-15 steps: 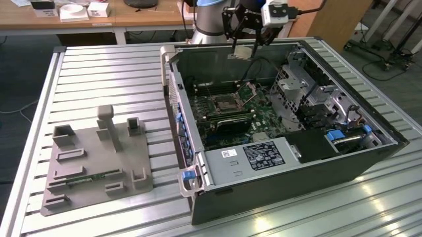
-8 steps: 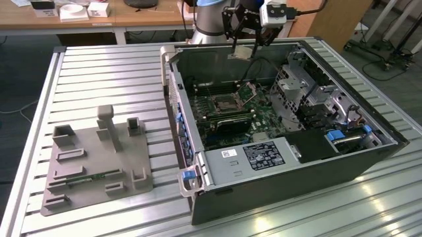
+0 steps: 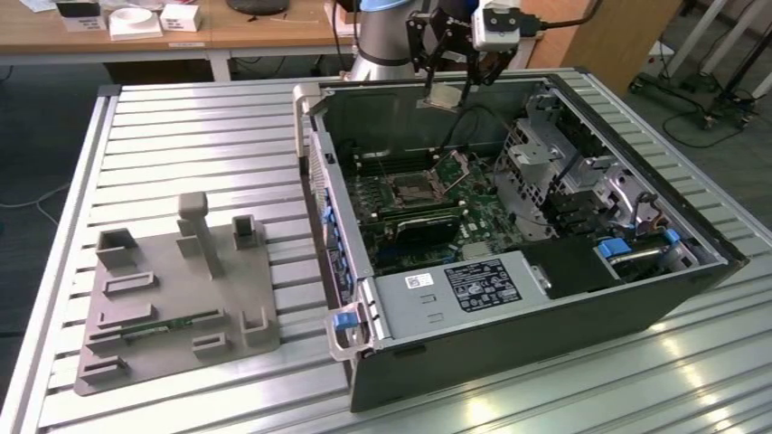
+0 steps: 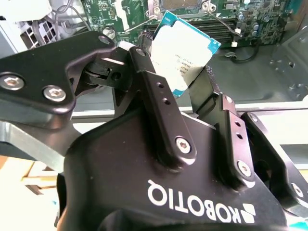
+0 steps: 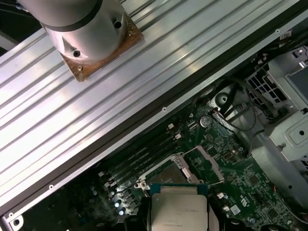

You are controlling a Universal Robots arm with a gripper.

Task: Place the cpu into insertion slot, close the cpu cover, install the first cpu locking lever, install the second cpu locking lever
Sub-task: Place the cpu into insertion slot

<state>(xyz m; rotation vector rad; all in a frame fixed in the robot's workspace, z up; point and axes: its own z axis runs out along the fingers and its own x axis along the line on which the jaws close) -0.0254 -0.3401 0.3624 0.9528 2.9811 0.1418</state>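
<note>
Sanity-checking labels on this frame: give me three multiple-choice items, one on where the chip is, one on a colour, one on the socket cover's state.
1. Where is the chip?
A) seated in the board
B) in the gripper, above the open case
C) on the floor
2. The chip's edge is:
A) red
B) yellow
C) teal
3. The socket cover is:
A) swung open
B) shut flat
C) removed

Answers: 1 B, the fingers clamp it over the case. 2 C, a teal rim frames its silver top. 3 A, it tilts up off the bare socket.

Exterior view overlooks the case (image 3: 543,348) from above; both wrist views face its motherboard (image 4: 250,14) (image 5: 240,178) closely.
</note>
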